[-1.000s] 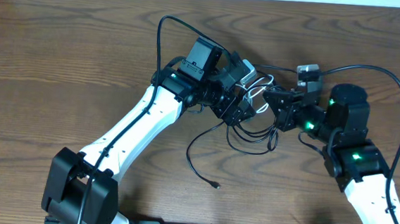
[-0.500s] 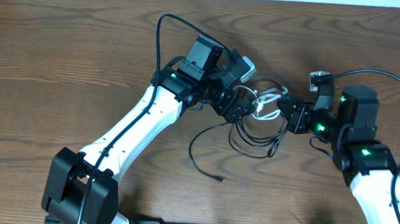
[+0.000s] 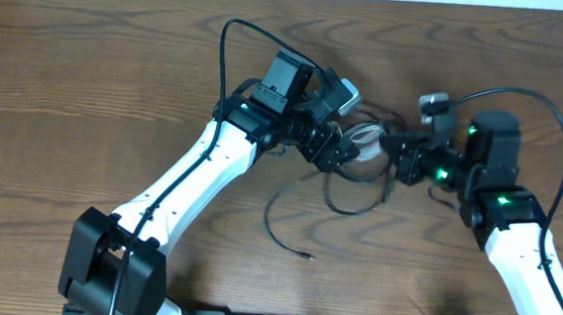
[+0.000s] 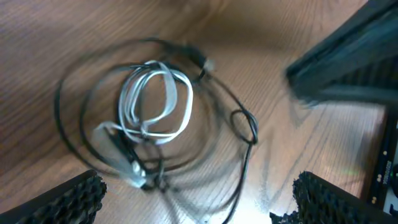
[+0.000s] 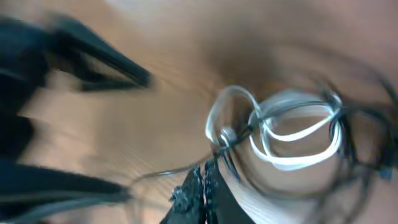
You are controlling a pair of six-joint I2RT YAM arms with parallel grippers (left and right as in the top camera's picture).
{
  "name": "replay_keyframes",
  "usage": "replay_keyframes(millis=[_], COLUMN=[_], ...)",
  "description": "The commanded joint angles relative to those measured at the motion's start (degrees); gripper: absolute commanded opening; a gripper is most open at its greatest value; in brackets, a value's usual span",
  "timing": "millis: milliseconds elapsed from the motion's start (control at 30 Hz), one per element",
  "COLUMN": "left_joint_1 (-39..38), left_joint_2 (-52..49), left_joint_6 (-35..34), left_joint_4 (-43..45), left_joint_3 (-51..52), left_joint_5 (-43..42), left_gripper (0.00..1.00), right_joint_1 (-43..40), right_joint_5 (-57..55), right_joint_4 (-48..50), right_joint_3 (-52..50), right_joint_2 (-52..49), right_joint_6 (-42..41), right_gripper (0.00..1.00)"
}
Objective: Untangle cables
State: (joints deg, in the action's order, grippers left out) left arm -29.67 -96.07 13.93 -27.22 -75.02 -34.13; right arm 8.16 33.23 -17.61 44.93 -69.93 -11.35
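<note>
From above, the black cables [image 3: 350, 204] and the white cable [image 3: 366, 136] are hanging in one knot above the wooden table [image 3: 89, 65], between the two arms. The left gripper [image 3: 345, 147] is hanging just beside the knot, and the right gripper [image 3: 394, 146] is reaching in from the other side.

In the left wrist view, the left gripper's fingers [image 4: 71, 198] are standing wide apart and empty over the white cable, probably ready to grab.

In the right wrist view, the right gripper is squeezed shut. It looks to be pinching one of the black cables beside the white loops, probably to pull it free.
</note>
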Motion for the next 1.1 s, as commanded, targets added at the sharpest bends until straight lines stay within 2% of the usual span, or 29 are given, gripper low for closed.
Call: replay_keyframes(millis=[0, 133, 233, 333, 533, 867, 933, 1000, 1067], left_joint_1=[0.2, 0.2, 0.2, 0.2, 0.2, 0.2, 0.2, 0.2, 0.2], left_joint_2=[-0.2, -0.2, -0.2, -0.2, -0.2, -0.2, -0.2, -0.2, -0.2], left_joint_6=[0.4, 0.4, 0.4, 0.4, 0.4, 0.4, 0.4, 0.4, 0.4], left_joint_4=[-0.1, 0.0, -0.1, -0.1, -0.1, -0.1, -0.1, -0.1, -0.1], left_joint_3=[-0.2, -0.2, -0.2, -0.2, -0.2, -0.2, -0.2, -0.2, -0.2], left_joint_5=[0.3, 0.3, 0.3, 0.3, 0.3, 0.3, 0.3, 0.3, 0.3], left_gripper=[0.98, 0.98, 0.98, 0.98, 0.98, 0.98, 0.98, 0.98, 0.98], right_joint_1=[1.6, 1.6, 1.6, 1.6, 1.6, 1.5, 1.4, 1.0, 0.4], right_joint_5=[-10.1, -7.9, -13.6, -21.2, -23.0, -23.8, -26.2, -28.8, -28.8], right_joint_4=[-3.1, -1.5, -0.4, -0.4, 0.8, 13.7, 15.3, 15.9, 16.0], right_joint_3=[0.1, 0.1, 0.1, 0.1, 0.1, 0.1, 0.1, 0.1, 0.1], right_joint_2=[-1.7, -1.6, -1.6, -2.2, -7.8, -20.0, -20.5, -21.1, -22.1], right_joint_6=[2.8, 2.7, 0.6, 0.5, -1.7, -12.2, -14.2, -14.8, -14.8], right_gripper=[0.01, 0.01, 0.04, 0.22, 0.22, 0.27, 0.39, 0.45, 0.47])
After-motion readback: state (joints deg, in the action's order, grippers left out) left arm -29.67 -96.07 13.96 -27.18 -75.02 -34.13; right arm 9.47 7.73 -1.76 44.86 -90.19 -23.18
